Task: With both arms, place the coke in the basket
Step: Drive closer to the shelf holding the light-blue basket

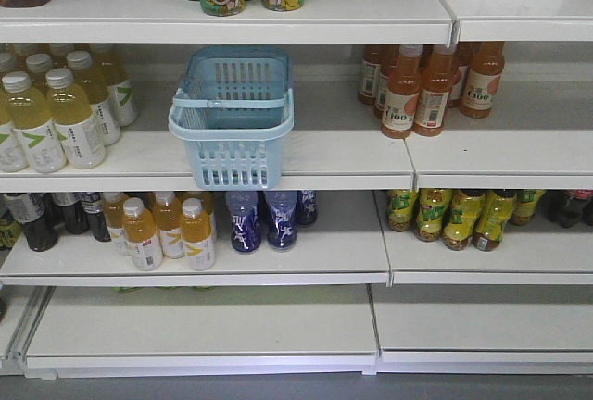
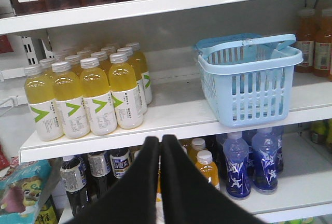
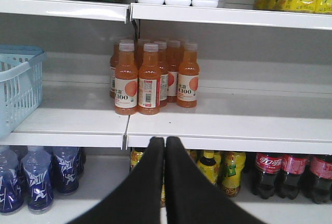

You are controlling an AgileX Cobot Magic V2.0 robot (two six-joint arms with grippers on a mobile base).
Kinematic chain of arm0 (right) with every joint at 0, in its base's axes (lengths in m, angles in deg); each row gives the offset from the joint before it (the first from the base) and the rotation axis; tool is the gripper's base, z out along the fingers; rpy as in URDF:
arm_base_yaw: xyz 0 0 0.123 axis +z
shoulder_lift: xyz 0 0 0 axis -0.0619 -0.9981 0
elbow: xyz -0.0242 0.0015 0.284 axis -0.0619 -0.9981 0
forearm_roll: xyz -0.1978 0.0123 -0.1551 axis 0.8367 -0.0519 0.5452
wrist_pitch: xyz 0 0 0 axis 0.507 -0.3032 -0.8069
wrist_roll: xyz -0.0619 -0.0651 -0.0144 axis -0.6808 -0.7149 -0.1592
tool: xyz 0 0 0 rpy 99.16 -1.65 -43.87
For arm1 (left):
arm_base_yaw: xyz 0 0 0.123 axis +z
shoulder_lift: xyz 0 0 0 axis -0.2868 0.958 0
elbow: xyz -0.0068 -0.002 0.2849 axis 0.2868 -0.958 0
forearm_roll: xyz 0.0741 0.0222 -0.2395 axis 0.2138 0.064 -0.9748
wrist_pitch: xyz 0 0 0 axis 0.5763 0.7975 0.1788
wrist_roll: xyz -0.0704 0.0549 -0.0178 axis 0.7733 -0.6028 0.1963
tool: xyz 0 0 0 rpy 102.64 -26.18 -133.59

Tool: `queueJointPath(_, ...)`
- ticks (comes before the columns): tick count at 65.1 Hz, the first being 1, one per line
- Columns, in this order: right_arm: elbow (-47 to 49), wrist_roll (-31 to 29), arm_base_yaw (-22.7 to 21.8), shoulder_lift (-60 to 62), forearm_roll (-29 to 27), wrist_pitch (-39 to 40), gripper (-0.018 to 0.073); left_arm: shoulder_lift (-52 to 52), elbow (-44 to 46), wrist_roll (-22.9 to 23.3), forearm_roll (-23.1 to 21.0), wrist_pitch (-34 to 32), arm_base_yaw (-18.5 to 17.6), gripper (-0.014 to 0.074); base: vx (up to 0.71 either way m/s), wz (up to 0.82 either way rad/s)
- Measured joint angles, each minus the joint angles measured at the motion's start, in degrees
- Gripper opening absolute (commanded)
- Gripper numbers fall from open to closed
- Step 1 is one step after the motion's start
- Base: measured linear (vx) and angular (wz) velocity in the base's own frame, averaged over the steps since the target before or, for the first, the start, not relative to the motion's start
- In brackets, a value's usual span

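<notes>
We see the basket point(image 1: 232, 136) upright on the middle shelf point(image 1: 343, 155), mouth up, long axis running front to back, its front overhanging the shelf edge. It lies above and right of the left gripper point(image 2: 160, 141), and above and left of the right gripper point(image 3: 165, 142). Both grippers are clenched on nothing. Bare shelf separates the basket from the orange bottles point(image 1: 431, 90).

Left gripper point(image 2: 160, 140), left wrist view: two matte black fingers point(image 2: 140, 182), broad at base, tapering to rounded tips. Smooth plain faces, thin dark seam between them.
Right gripper point(image 3: 165, 142), right wrist view: same matte black fingers point(image 3: 181, 187), wedge-shaped, rounded tips, slight grey sheen on upper faces.
</notes>
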Motion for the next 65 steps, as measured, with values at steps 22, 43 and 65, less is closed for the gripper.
queueJointPath(22,0.0,0.0,0.0,0.0,0.0,0.0,-0.0009,0.0,0.0,0.0,0.0,0.0,0.0,-0.0006,0.09,0.0)
queueJointPath(43,0.0,0.0,0.0,0.0,0.0,0.0,-0.0009,0.0,0.0,0.0,0.0,0.0,0.0,-0.0006,0.1,0.01)
queueJointPath(65,0.0,0.0,0.0,0.0,0.0,0.0,-0.0009,0.0,0.0,0.0,0.0,0.0,0.0,-0.0006,0.04,-0.01)
